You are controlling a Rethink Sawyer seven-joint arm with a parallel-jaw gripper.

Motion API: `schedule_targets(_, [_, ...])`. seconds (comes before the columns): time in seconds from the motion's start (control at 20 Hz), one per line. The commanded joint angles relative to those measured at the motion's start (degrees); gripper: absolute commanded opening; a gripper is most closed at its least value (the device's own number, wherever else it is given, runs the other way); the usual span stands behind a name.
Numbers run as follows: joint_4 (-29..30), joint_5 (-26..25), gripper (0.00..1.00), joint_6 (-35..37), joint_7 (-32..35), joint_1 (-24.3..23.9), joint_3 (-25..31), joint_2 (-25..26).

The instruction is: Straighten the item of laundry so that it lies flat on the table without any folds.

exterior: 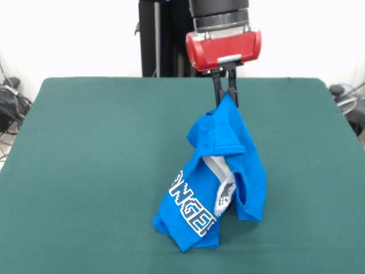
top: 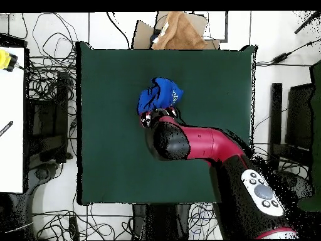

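The bright blue T-shirt (exterior: 219,171) hangs bunched from my gripper (exterior: 226,98), which is shut on its top edge. Its lower part rests crumpled on the dark green table (exterior: 91,171), with white lettering showing at the front. In the overhead view the shirt (top: 160,95) is a small blue heap just beyond my arm, and my gripper (top: 150,117) is mostly hidden under the red wrist.
My red and black arm (top: 207,147) reaches in from the bottom right of the overhead view. A brown cloth on cardboard (top: 178,31) lies past the table's far edge. Cables and equipment surround the table.
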Motion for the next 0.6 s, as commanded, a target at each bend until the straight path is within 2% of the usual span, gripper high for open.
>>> schedule_targets(0.05, [7.1, -9.4, 0.00, -7.4, 4.3, 0.4, 0.6, 5.2])
schedule_targets(0.35, [13.2, -16.8, 0.00, -20.2, 8.2, 0.9, -6.4, 6.4])
schedule_targets(0.45, [13.1, -18.4, 0.00, -24.3, 8.7, 3.1, -10.7, 7.2])
schedule_targets(0.6, [11.8, -19.7, 0.00, -28.7, 8.3, 3.8, -14.7, 11.2])
